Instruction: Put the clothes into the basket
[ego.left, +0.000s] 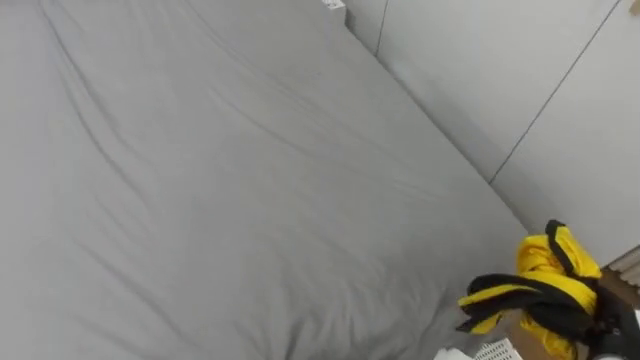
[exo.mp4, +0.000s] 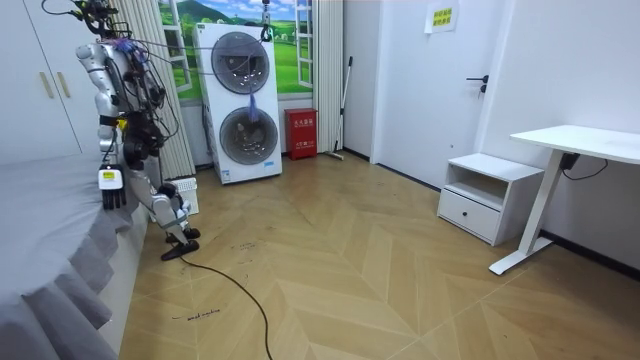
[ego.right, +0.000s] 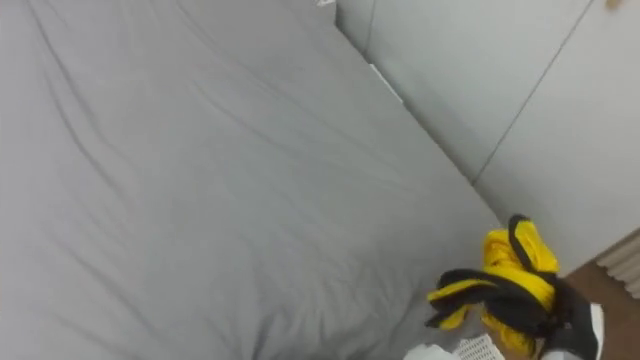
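Observation:
A yellow and black garment (ego.left: 545, 285) hangs bunched at the bed's lower right corner, and it shows again in the right eye view (ego.right: 510, 280). My right hand (ego.left: 612, 335) comes in from the lower right, dark behind the cloth, with its fingers curled into the garment. Just below it, the white lattice rim of the basket (ego.left: 492, 350) peeks in at the bottom edge. In the room view I stand beside the bed, with the white basket (exo.mp4: 185, 193) on the floor by my legs. My left hand (exo.mp4: 111, 190) hangs at my side with relaxed fingers.
A grey sheet covers the bed (ego.left: 220, 190), wrinkled and bare. White wardrobe doors (ego.left: 520, 70) stand close along its far right side. In the room view there are stacked washing machines (exo.mp4: 240, 105), a white bedside cabinet (exo.mp4: 490, 195) and a desk (exo.mp4: 580, 145) across the wooden floor.

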